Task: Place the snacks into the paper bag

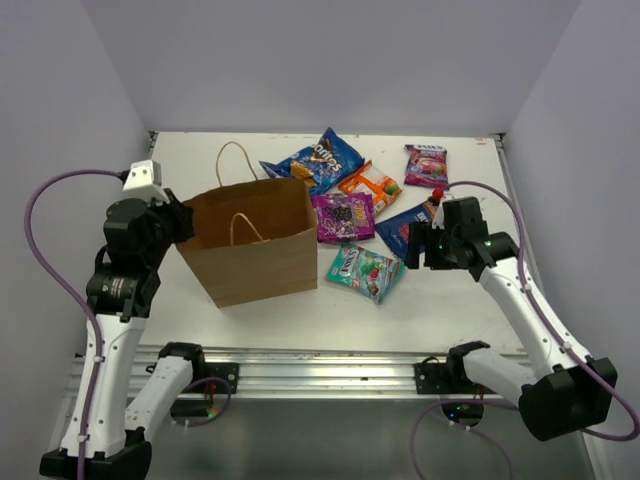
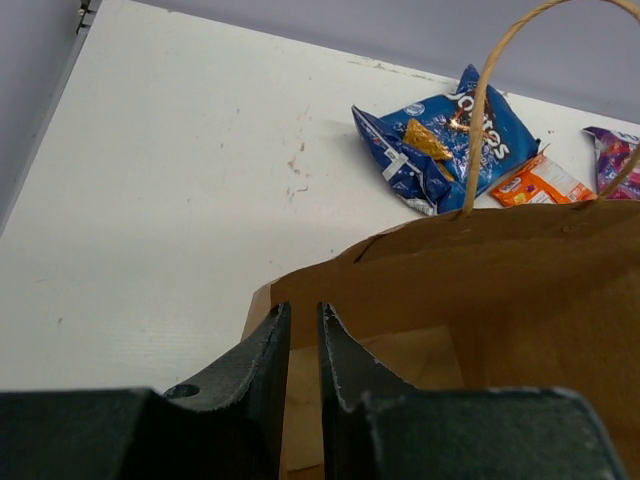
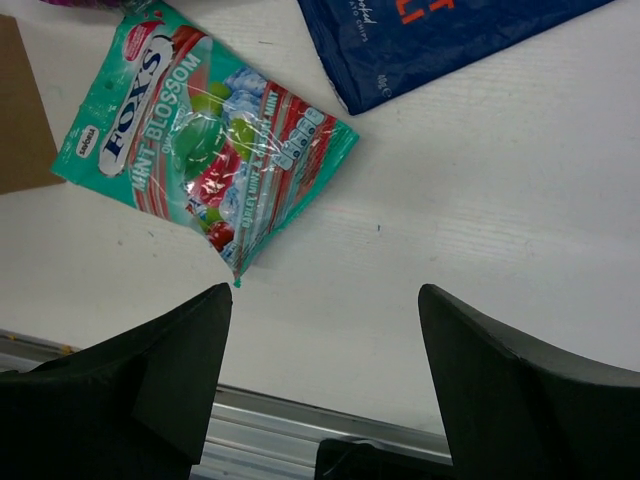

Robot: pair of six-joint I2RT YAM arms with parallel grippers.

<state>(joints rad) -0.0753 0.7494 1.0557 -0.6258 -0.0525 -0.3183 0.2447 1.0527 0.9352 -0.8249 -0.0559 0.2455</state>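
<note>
Metal rail (image 1: 320,366), white tabletop (image 1: 455,310), paper bag (image 1: 262,262), pale walls (image 1: 330,60)

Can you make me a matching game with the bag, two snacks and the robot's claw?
Column one:
1. paper bag
2. Doritos bag
3. Fox's mint packet
4. right gripper

Column two:
A. wide open, holding nothing
B. teal-green
C. standing upright
D. lying flat, just behind the paper bag

Pairs: 1-C, 2-D, 3-B, 4-A
</note>
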